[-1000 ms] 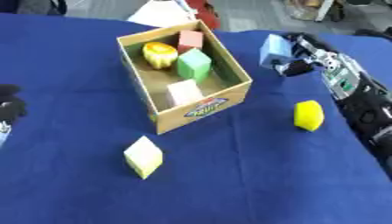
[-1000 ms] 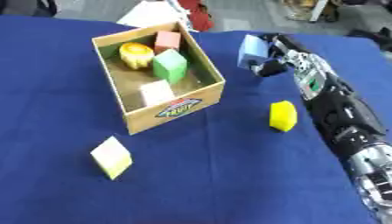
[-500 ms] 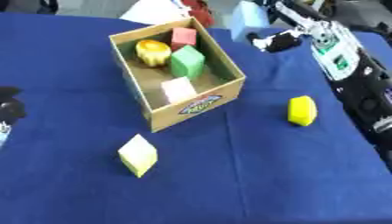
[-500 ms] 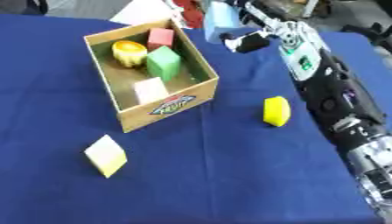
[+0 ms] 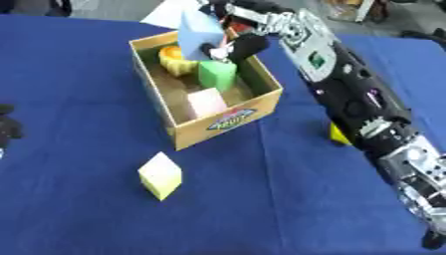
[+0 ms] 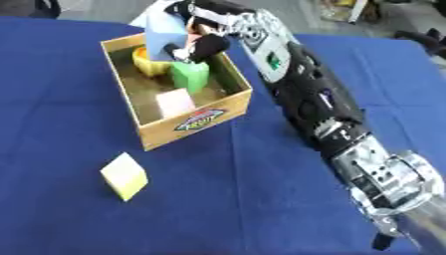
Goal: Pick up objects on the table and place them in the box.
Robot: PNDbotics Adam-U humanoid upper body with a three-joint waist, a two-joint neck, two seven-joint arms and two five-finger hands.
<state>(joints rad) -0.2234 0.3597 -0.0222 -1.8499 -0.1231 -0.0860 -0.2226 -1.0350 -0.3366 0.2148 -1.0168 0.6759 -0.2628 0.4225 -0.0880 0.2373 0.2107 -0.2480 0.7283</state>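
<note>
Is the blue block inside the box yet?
Not yet. The blue block is in the air over the box, held in the right robot hand, above the blocks already inside.

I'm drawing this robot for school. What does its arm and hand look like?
The right arm is mostly black, thick and chunky, with silver metal parts near the bottom of the picture and a small green mark on a grey panel. Its right hand has black fingers with silvery-white pieces. The left hand shows only as a dark shape at the left edge.
</note>
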